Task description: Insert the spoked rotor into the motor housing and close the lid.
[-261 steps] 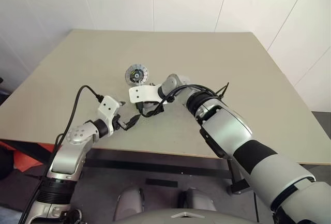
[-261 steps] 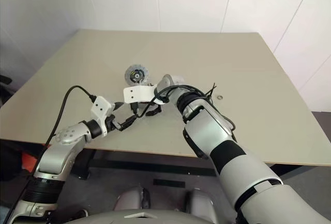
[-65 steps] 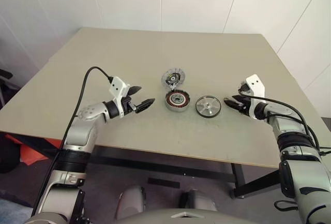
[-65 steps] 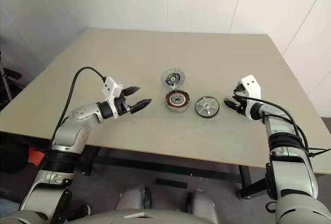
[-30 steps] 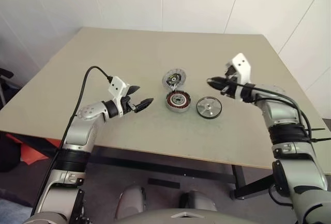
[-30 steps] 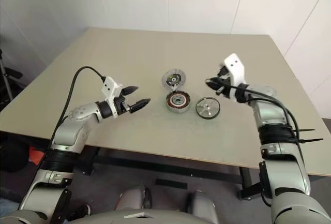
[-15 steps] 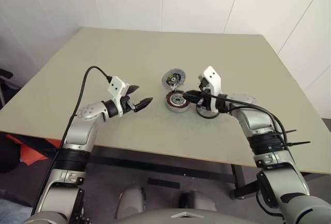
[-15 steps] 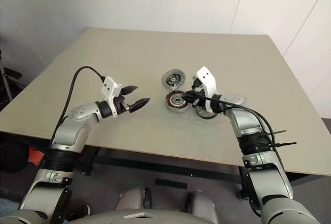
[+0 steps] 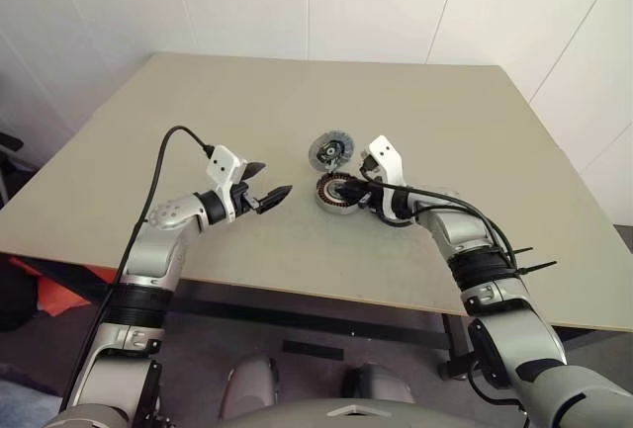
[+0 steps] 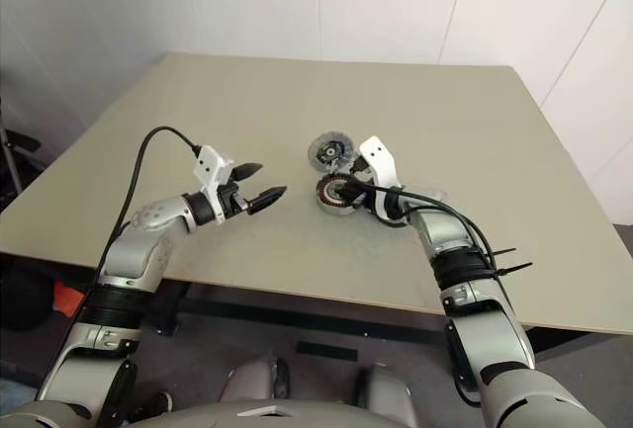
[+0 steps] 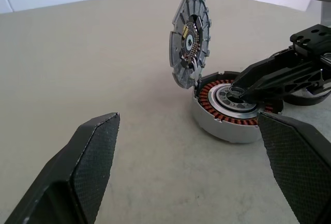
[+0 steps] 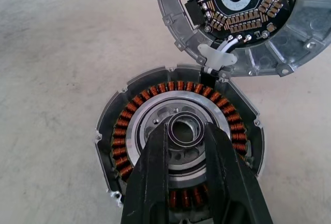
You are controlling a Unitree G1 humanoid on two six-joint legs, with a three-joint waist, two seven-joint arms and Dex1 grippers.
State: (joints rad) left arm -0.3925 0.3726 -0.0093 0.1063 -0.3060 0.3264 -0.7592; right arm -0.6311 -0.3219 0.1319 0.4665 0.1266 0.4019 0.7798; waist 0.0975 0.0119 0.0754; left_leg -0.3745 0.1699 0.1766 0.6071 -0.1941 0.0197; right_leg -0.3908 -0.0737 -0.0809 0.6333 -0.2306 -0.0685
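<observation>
Hovering over the near left part of the table [image 9: 148, 122], the left gripper [image 9: 269, 195] is holding its fingers wide apart around nothing. To its right, the motor housing [image 12: 181, 146] is lying open, showing copper windings around its silver centre, and the right gripper [image 12: 187, 131] is pinching a small metal ring [image 12: 184, 131] directly above that centre. The spoked rotor is mostly hiding behind the right arm. Just beyond the housing, its hinged lid [image 11: 189, 40] is standing upright, showing a circuit board inside.

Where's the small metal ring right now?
In the right wrist view, the small metal ring sits pinched between the right gripper's fingertips, directly over the silver centre of the motor housing, just below the open lid.
</observation>
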